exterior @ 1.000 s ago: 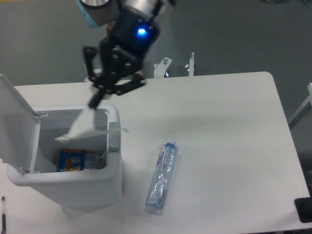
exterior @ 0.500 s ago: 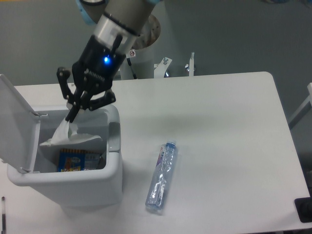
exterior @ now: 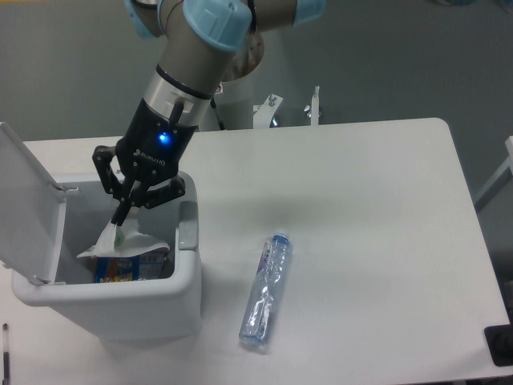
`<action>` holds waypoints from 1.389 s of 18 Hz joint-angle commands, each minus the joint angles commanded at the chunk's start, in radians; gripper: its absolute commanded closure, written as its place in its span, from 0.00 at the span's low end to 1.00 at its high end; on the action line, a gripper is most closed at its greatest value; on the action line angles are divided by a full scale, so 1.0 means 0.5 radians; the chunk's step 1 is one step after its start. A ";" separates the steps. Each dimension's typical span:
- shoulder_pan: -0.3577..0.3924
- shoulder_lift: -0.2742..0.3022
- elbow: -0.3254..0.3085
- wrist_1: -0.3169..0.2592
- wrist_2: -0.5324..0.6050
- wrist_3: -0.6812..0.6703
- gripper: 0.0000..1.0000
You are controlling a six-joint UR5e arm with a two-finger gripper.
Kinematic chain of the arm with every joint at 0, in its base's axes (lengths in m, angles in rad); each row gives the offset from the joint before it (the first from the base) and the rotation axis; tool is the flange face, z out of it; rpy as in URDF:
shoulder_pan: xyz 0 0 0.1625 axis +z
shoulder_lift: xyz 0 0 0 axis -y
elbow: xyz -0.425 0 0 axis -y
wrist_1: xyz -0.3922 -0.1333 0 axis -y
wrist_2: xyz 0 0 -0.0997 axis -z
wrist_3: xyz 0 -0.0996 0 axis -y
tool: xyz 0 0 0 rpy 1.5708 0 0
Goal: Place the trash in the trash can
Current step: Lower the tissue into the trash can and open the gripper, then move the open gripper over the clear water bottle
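Note:
The white trash can (exterior: 186,281) stands at the table's front left with its lid (exterior: 28,210) swung open to the left. My gripper (exterior: 120,227) reaches down into the can's opening, fingers pinched together on the crumpled white paper (exterior: 128,243), which hangs inside the can just below the rim. The squashed clear plastic bottle (exterior: 265,292) with a bluish label lies flat on the table to the right of the can, well apart from the gripper.
A blue-and-orange snack packet (exterior: 118,270) lies at the bottom of the can under the paper. Metal brackets (exterior: 313,107) stick up at the table's far edge. A black object (exterior: 500,345) sits at the front right corner.
The gripper has moved left and down from above the can's right rim into the opening, carrying the white paper with it. The bottle has not moved.

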 joint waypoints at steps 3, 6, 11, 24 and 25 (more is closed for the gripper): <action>0.000 0.009 0.043 0.003 0.000 0.071 0.00; 0.009 0.009 0.138 0.003 0.000 0.083 0.00; 0.367 -0.018 0.261 0.049 0.000 0.062 0.00; 0.684 -0.564 0.396 0.114 0.316 0.414 0.00; 0.678 -0.592 0.381 0.117 0.331 0.478 0.00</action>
